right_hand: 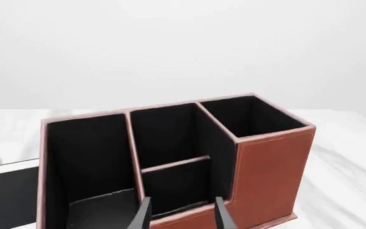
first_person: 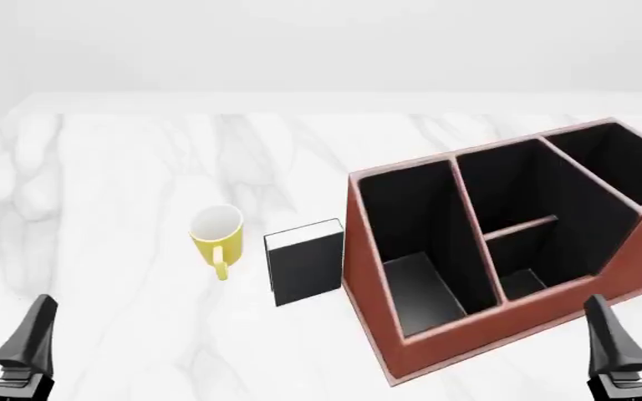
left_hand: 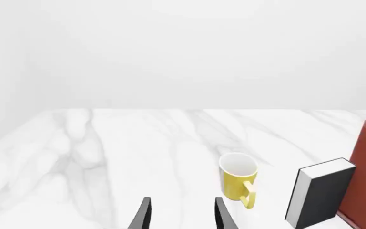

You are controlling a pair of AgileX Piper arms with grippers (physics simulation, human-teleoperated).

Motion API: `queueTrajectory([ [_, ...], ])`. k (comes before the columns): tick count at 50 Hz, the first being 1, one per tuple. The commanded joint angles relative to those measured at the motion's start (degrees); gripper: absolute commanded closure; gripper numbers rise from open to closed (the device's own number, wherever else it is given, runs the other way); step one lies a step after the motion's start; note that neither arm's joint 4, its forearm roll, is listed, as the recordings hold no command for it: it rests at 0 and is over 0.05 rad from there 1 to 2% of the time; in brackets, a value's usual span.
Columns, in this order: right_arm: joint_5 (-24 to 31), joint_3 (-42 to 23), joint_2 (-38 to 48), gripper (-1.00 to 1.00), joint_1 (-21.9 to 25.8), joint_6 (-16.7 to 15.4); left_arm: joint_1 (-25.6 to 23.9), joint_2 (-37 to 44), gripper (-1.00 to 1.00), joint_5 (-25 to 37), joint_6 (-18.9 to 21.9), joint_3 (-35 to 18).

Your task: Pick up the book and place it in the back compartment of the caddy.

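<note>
mostly white marble table [first_person: 120, 167], pale blank walls [first_person: 321, 42].

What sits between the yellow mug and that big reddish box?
The book stands upright between the yellow mug and the caddy, close beside the caddy's side wall. The front view shows this best; the left wrist view agrees.
</note>
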Motion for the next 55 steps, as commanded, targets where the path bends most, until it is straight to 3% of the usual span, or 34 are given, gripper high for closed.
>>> queueTrajectory([
  [1,-0.3,-0.1,0.5,-1.00,0.0,0.1,0.3,0.7,-1.00,-0.2,-0.2,-0.2],
  [9,-0.6,-0.1,0.9,-1.00,-0.1,0.1,0.6,0.6,-1.00,1.5,0.1,-1.3],
  [12,-0.6,-0.1,0.9,-1.00,0.0,0.1,-1.1,1.2,-1.00,3.7,-1.7,-3.1],
  [13,-0.7,-0.1,1.0,-1.00,0.0,0.1,-2.7,0.4,-1.00,5.7,1.6,-5.4],
  [16,-0.6,-0.1,0.9,-1.00,0.0,0.2,-4.8,1.9,-1.00,6.7,2.7,-7.1],
  [17,-0.6,-0.1,0.9,-1.00,0.0,0.1,-5.8,3.5,-1.00,6.5,0.6,-8.0],
  [18,-0.6,-0.1,0.8,-1.00,0.1,0.2,-7.3,7.7,-1.00,5.5,-5.1,-9.0],
  [19,-0.5,-0.2,0.7,-1.00,0.1,0.2,-6.9,11.0,-1.00,4.6,-6.8,-10.7],
  [21,-0.4,-0.2,0.7,-1.00,0.1,0.2,-6.1,11.4,-1.00,5.3,-0.2,-13.9],
  [26,-0.5,-0.2,0.8,-1.00,0.2,0.2,-6.3,18.9,-1.00,4.4,-1.1,-19.8],
  [33,-0.4,-0.2,0.7,-1.00,0.2,0.2,-8.6,30.7,-1.00,4.3,3.4,-31.0],
  [35,-0.3,-0.2,0.6,-1.00,0.2,0.3,-9.0,36.4,-1.00,5.4,5.2,-36.8],
  [37,-0.4,-0.2,0.7,-1.00,0.1,0.2,-8.9,38.5,-1.00,5.6,5.0,-39.2],
  [38,-0.5,-0.2,0.8,-1.00,0.1,0.3,-11.2,41.1,-1.00,7.0,3.0,-41.2],
  [41,-0.5,-0.2,0.9,-1.00,0.1,0.2,-10.8,46.5,-1.00,7.0,7.4,-46.1],
  [45,-0.5,-0.2,0.8,-1.00,0.1,0.4,-11.6,51.0,-1.00,9.5,9.2,-52.4],
  [46,-0.6,-0.2,1.0,-1.00,0.1,0.4,-13.8,52.6,-1.00,10.8,15.1,-55.3],
  [53,-1.0,-0.1,1.5,-1.00,0.1,0.4,-18.1,58.3,-1.00,18.0,20.4,-66.1],
  [55,-1.1,-0.1,1.6,-1.00,0.1,0.4,-19.4,60.1,-1.00,20.3,23.7,-69.2],
])
